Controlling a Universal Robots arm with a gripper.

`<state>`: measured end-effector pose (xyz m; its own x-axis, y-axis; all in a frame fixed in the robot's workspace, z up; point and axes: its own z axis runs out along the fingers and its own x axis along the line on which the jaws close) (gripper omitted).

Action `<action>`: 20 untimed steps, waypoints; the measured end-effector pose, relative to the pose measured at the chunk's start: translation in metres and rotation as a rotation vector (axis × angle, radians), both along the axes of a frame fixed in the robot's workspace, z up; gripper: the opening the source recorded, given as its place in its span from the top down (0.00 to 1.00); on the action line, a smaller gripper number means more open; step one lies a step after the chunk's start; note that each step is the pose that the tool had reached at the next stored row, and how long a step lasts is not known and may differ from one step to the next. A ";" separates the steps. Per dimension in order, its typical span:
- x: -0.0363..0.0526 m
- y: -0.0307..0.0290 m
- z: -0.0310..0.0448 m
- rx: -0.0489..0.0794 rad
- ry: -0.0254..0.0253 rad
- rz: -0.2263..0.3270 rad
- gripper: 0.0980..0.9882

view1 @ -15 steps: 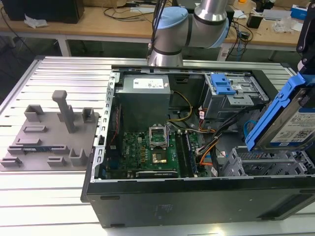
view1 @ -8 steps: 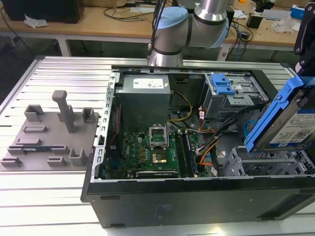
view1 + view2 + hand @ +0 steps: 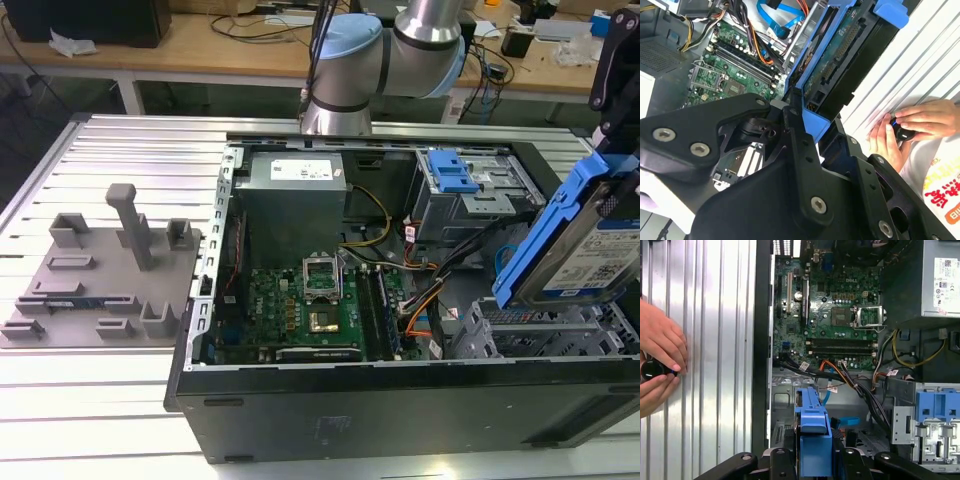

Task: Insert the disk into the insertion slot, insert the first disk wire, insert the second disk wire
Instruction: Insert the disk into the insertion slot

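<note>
The gripper [image 3: 815, 462] is clamped on the disk [image 3: 578, 245], with black fingers [image 3: 799, 135] pressed against both sides of the blue carrier's end. In the exterior view the disk hangs just above the insertion slot [image 3: 530, 335] at a steep tilt. Its long axis rises from the slot's mouth toward the exterior view's right, and the white label faces the camera. I cannot tell whether it touches the slot. The first wrist view looks along the carrier's thin edge instead. There the first disk wire [image 3: 832, 367] and the second disk wire [image 3: 826, 397] lie just beside the slot, on its motherboard [image 3: 840, 305] side. Both wrist views show a person's hands [image 3: 660, 347] holding a small black object [image 3: 652, 369], well apart from the slot.
</note>
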<state>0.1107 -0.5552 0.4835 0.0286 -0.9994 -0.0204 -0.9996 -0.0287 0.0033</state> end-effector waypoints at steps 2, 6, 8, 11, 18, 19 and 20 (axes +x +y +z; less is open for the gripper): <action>-0.0001 0.0017 -0.0009 -0.001 0.0000 0.000 0.70; -0.0001 0.0045 -0.0024 -0.005 0.0000 0.000 0.70; -0.0002 0.0048 -0.0034 -0.005 0.0000 0.000 0.70; -0.0001 0.0049 -0.0041 -0.005 0.0000 0.000 0.70; -0.0001 0.0049 -0.0057 -0.005 0.0000 0.000 0.70; -0.0001 0.0049 -0.0058 -0.005 0.0000 0.000 0.70; -0.0001 0.0049 -0.0061 -0.005 0.0000 0.000 0.70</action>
<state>0.1105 -0.5503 0.4774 0.0288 -0.9995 -0.0155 -0.9996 -0.0289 0.0034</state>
